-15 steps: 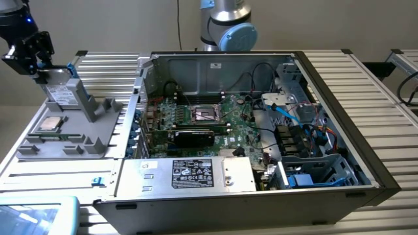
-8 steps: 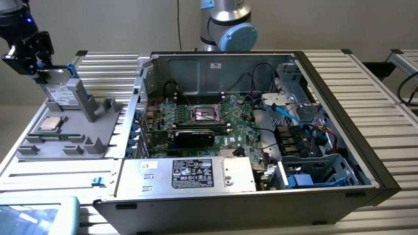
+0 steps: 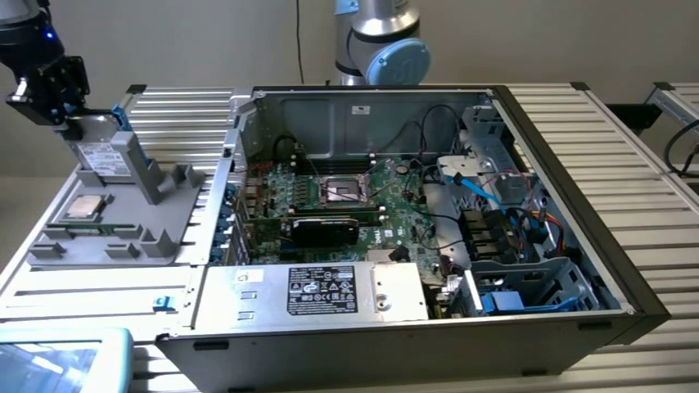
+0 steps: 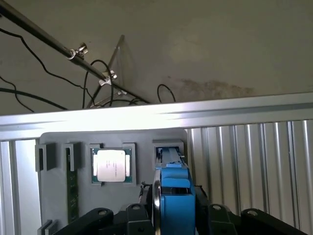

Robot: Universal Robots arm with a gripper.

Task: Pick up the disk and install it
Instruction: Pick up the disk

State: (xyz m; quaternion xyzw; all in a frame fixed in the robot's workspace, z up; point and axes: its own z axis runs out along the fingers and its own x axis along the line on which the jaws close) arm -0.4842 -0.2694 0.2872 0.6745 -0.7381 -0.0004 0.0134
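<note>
Disk (image 3: 104, 155): stands on edge in end slot of grey holder (image 3: 110, 241), long axis upright. Gripper (image 3: 74, 115) straddles its top edge from directly above holder; we cannot tell whether clamped.

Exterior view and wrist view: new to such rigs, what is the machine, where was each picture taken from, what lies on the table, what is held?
The machine is one robot arm with a black gripper at its end. The exterior view comes from a camera off the arm, overlooking a slatted metal table with an opened computer case. The wrist view comes from a camera on the wrist. At the exterior view's left a grey tray carries a processor chip, a memory stick and the disk, standing on edge in its blue carrier. The gripper is at the disk; whether it grips yet cannot be told.
</note>
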